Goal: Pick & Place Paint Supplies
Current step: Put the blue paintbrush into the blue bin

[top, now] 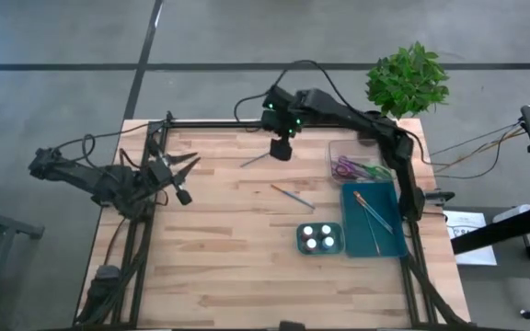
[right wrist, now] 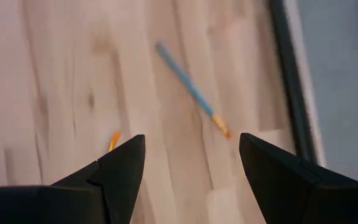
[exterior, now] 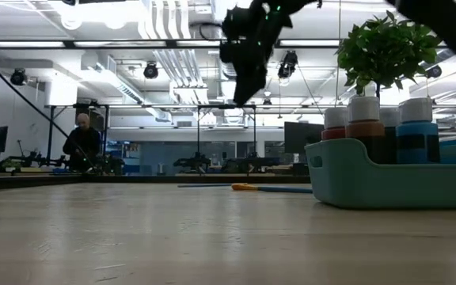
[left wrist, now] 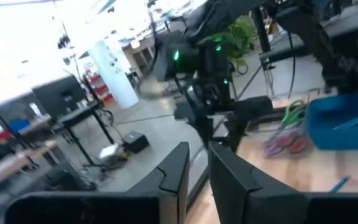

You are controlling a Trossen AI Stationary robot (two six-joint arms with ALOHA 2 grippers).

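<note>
The right end effector (top: pixel 281 147) hangs near the desk's (top: pixel 219 267) far edge, fingers spread wide and empty, above a blue-handled paintbrush (right wrist: pixel 190 88) lying flat. A brush that thin could skid or roll if the fingers close off-centre. A second brush (top: pixel 292 196) lies mid-desk. The teal bin of paint bottles, blue tray (top: pixel 386 241) and clear bin (top: pixel 339 151) crowd the right side (none seems to block the descent). The left end effector (top: pixel 181 179) waits over the left edge, nearly closed, holding nothing.

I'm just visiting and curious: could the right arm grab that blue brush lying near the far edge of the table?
Probably yes. The right gripper hangs open just above the blue brush, and the bare wooden table around the brush leaves the way free.
</note>
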